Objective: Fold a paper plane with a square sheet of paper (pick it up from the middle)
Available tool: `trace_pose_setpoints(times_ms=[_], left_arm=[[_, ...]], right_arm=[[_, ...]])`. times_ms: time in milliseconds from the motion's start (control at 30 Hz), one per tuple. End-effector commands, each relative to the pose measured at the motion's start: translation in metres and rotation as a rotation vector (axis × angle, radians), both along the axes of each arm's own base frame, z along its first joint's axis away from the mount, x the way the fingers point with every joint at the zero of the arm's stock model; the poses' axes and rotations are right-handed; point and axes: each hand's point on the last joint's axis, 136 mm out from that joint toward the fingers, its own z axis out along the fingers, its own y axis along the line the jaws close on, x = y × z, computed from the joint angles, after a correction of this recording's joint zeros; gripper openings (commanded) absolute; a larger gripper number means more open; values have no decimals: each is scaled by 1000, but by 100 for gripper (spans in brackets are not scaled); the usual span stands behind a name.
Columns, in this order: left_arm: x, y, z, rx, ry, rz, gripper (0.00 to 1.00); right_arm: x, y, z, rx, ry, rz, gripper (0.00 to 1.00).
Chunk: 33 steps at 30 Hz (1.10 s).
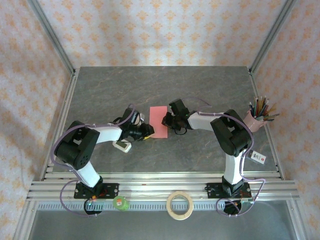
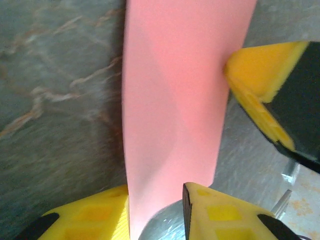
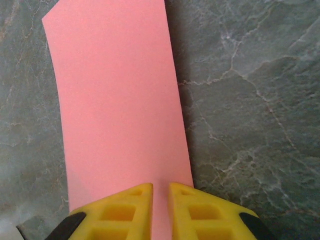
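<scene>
Top view: the square sheet of paper [image 1: 158, 120] lies mid-desk [image 1: 200, 90] between the two pincers and shows as an oblong, so it is probably folded or bent. Its long axis runs away from the arm bases. The left pincer [image 1: 146, 132] is at the sheet's near-left corner and the right pincer [image 1: 168, 120] at its right edge. Both arms are at the sheet, neither clearly nearer. A white gadget [image 1: 122, 146] is near-left of the sheet. A pink cup [image 1: 254, 121] stands well right of the sheet with pencils [image 1: 261, 106] upright in it. A tape roll [image 1: 170, 205] lies well nearer than the sheet, by the bases.

Left wrist: the sheet [image 2: 170, 100] stretches straight away from the left pincer [image 2: 156, 190]. Its near end sits in the gap against one finger, with a grey gap beside the other. The jaws stand apart and don't look clamped. A yellow finger [image 2: 260, 85] of the other pincer touches the sheet's right edge.

Right wrist: the sheet [image 3: 115, 100] extends away from the right pincer [image 3: 160, 187]. The fingers are nearly together with pink in the slit, but they are over the sheet, not gripping the edge.

Likely next: the left jaws must close on the near end before any lift or fold.
</scene>
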Motion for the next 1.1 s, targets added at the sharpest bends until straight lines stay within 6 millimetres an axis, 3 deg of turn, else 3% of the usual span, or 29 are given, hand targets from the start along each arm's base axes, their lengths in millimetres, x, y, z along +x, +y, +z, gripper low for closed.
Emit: trace_pose_setpoints(times_ms=[0,233,633,800,867,1067], left_arm=[[23,-8,17,-61,-59,-10,32],[46,-2,16,-86,-57,7,30],[47,14,7,-49,-32,22,12],[46,17,8,-39,-35,22,0],[46,17,10,-44,-40,27,0],[47,17,19,-90,-40,84,0]], right_arm=[[-17,-22,-34,-91,87,-30,17],[-17,-22,-34,-89,84,-32,18],[-11,-21,-22,-44,41,-24,20],[2,-10,10,79,-66,0,26],[9,-8,28,104,-130,18,30],[23,-15,74,55,-364,78,61]])
